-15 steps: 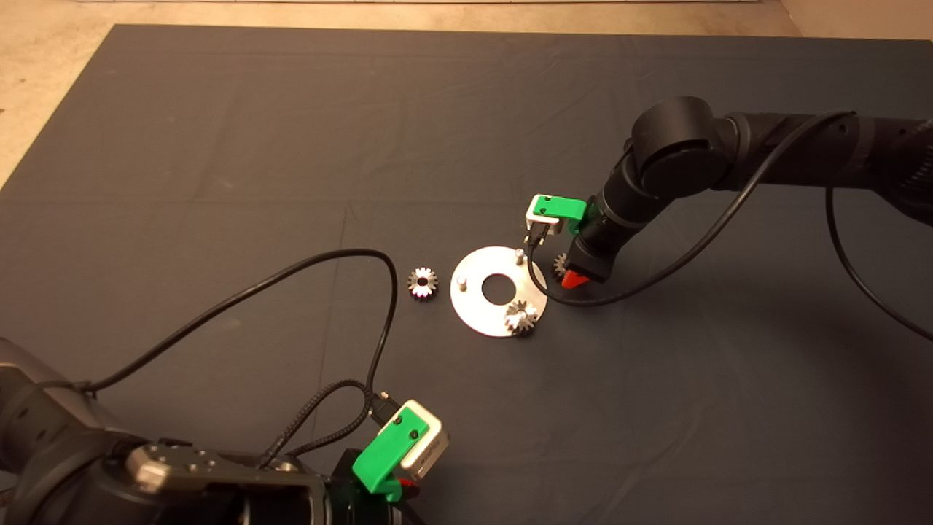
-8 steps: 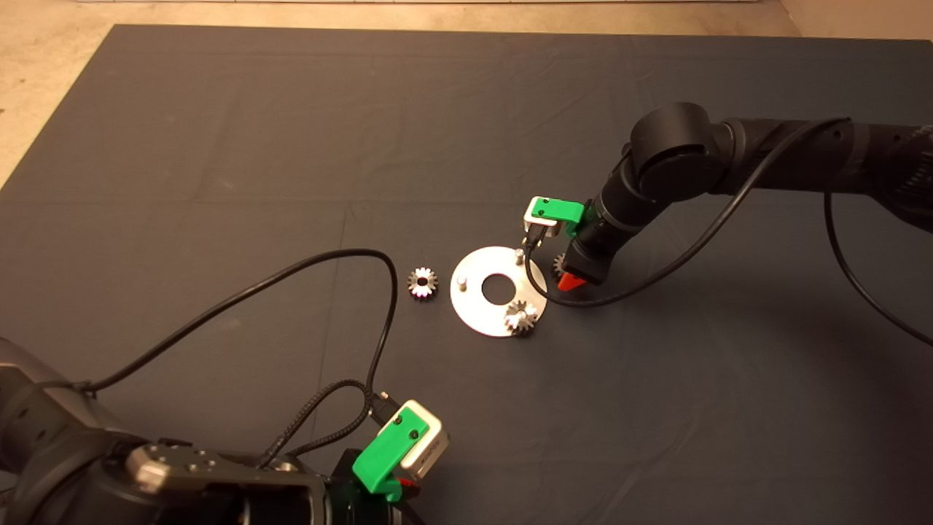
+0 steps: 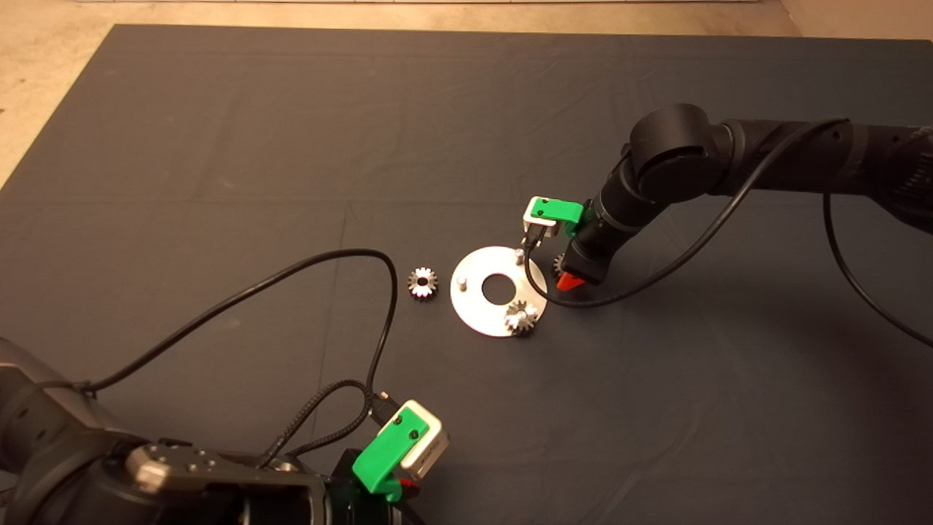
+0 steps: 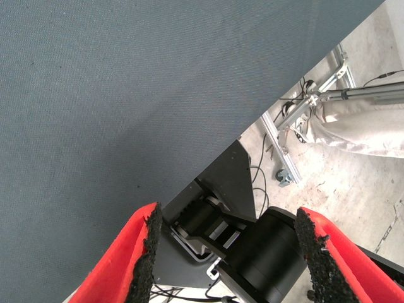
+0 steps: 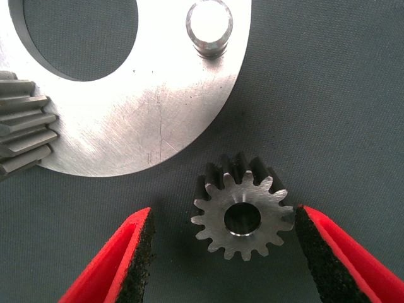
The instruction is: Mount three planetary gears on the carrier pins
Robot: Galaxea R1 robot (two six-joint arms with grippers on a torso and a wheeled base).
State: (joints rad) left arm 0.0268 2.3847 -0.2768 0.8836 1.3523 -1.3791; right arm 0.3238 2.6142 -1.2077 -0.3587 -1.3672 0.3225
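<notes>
**Inspector A:** Left side first. Left gripper (image 3: 397, 487) parked at the lower edge of the mat (image 3: 219, 146), same spot as a second ago. Fingers (image 4: 136, 259) spread wide in the wrist view, nothing between them; only mat, robot base and floor behind.

**Inspector B:** Confirmed. Next along, one loose gear (image 3: 423, 282) lying flat on the mat, just left of the silver disc (image 3: 474, 310), apart from it. Not shifted from the earlier frames.

**Inspector A:** On the disc: bare left pin (image 3: 461, 281) upright, bare rear pin (image 3: 518, 255) upright, and a seated gear (image 3: 522, 317) on the pin at the front right rim. All unchanged.

**Inspector B:** Right of the disc, a third gear (image 5: 243, 213) flat on the mat, just off the disc edge, near the rear pin (image 5: 209, 25). Mostly hidden under the arm in the head view.

**Inspector A:** Right gripper (image 3: 570, 281) lowered over that gear. Against a second ago, drawn slightly nearer the disc; barely any change over the last half second.

**Inspector B:** Jaws open, straddling the gear. Right-hand pad (image 5: 315, 252) touching or nearly touching the teeth, cannot tell which; other pad (image 5: 136, 262) clearly apart. Gear not gripped, not lifted.
</notes>
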